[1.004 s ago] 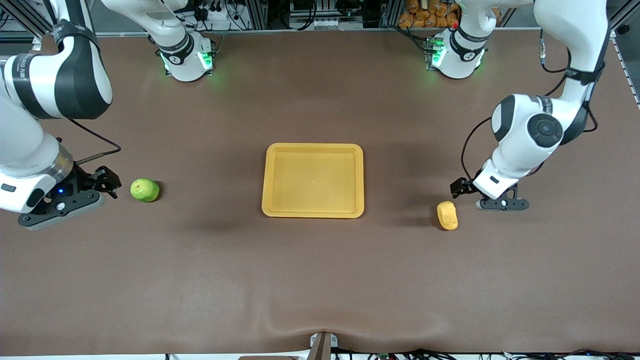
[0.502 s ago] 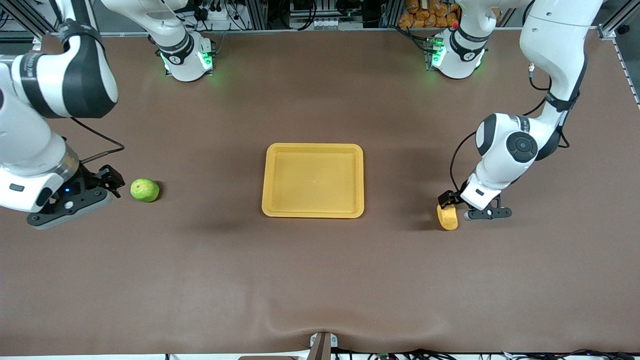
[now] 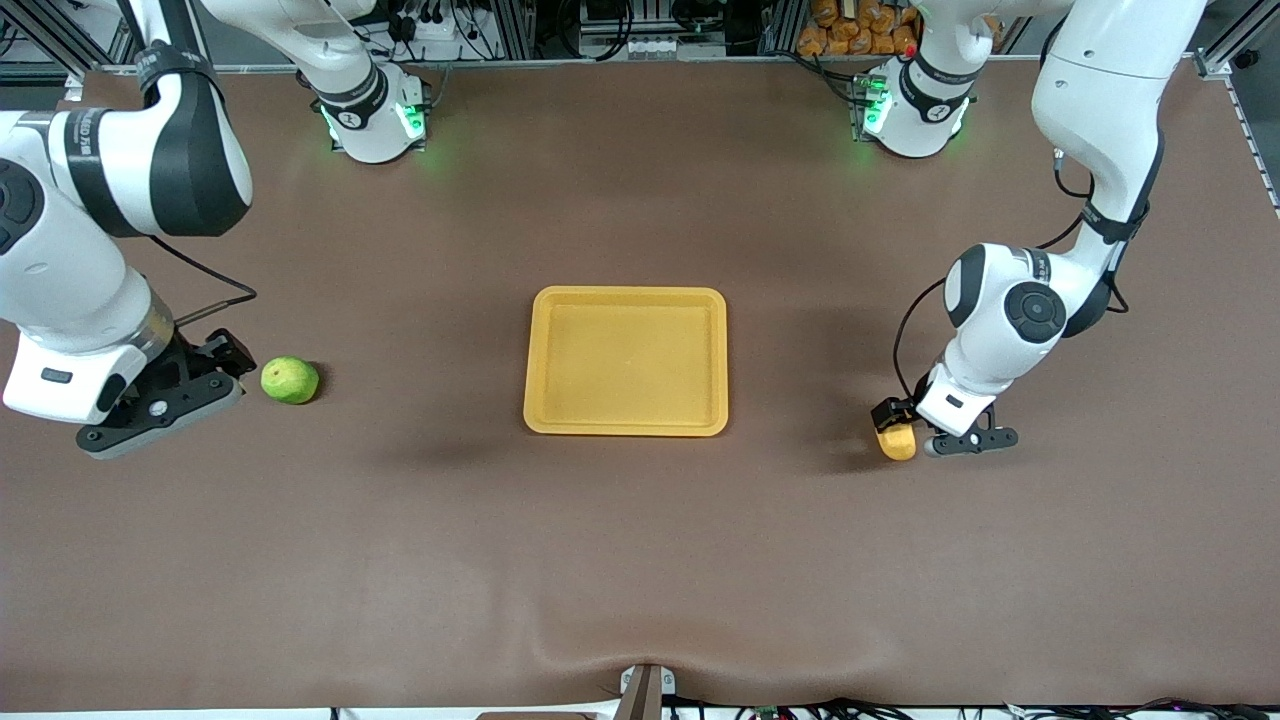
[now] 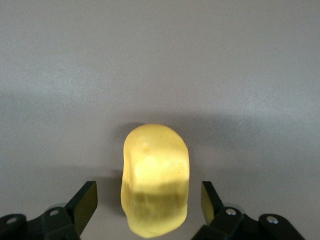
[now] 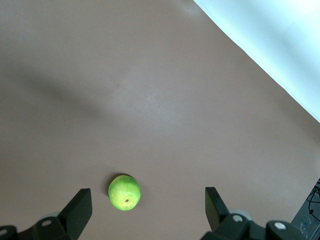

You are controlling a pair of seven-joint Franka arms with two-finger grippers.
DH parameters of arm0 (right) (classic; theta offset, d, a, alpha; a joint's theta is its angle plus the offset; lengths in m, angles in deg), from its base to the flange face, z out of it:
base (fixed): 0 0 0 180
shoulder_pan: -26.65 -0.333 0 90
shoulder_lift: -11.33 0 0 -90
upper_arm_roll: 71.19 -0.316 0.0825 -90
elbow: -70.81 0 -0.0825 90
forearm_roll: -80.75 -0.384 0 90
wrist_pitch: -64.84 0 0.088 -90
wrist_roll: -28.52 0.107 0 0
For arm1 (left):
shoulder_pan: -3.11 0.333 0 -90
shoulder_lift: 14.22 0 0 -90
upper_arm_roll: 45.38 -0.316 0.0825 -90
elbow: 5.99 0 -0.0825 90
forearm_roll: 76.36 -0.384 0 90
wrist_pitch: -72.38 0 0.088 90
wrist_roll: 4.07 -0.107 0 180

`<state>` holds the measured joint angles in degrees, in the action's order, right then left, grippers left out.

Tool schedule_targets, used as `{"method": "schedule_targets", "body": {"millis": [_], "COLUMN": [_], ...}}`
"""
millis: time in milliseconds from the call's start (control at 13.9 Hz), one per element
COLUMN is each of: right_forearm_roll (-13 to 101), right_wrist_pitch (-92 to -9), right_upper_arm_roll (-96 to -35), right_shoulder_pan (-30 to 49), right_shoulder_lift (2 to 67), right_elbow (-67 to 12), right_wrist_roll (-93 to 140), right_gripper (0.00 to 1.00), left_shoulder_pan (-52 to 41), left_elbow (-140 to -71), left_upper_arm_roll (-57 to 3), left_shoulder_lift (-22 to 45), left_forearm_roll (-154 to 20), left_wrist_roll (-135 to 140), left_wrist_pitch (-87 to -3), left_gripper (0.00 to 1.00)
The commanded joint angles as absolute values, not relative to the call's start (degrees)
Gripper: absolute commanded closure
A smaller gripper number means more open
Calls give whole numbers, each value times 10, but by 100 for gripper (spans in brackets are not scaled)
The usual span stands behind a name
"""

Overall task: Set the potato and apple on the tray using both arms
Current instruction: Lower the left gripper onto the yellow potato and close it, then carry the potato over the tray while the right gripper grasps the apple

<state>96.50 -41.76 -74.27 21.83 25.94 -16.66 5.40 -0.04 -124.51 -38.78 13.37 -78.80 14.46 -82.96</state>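
Note:
The yellow-orange potato [image 3: 899,442] lies on the brown table toward the left arm's end. My left gripper [image 3: 893,420] is low over it, open. In the left wrist view the potato [image 4: 155,190] sits between the two fingertips [image 4: 85,204] with a gap on each side. The green apple [image 3: 290,380] lies toward the right arm's end. My right gripper [image 3: 226,358] is open and empty high above the table, apart from the apple. In the right wrist view the apple [image 5: 124,192] lies ahead of the open fingers, nearer one fingertip [image 5: 80,209]. The yellow tray [image 3: 627,296] is empty mid-table.
The table's edge, white past it, shows in the right wrist view [image 5: 265,55]. The green-lit arm bases [image 3: 375,120] stand along the table's edge farthest from the front camera. A small bracket [image 3: 645,690] sits at the edge nearest that camera.
My left gripper has come down from beside the potato to straddle it. My right arm has shifted slightly toward the apple. Potato, apple and tray have not moved.

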Motion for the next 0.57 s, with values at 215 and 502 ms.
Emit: {"method": "schedule_targets", "body": {"millis": [215,502], "right_forearm_roll": [963,842], "right_wrist_pitch": [-409,-446], "right_upper_arm_roll": [-748,-747], "right_shoulder_pan": [235,303], "right_shoulder_lift": [269,290], "right_elbow": [-159,-219], "right_wrist_roll": [51,98], "right_gripper": [0,0], "left_shoulder_pan": [-3,-4], "left_elbow": [-1218,-1217], "left_upper_arm_roll": [-389,-389], "left_shoulder_lift": [160,159], "left_forearm_roll": [-782,-784], "left_wrist_roll": [156,157], "left_wrist_pitch": [-834,-833], "left_gripper": [35,72]}}
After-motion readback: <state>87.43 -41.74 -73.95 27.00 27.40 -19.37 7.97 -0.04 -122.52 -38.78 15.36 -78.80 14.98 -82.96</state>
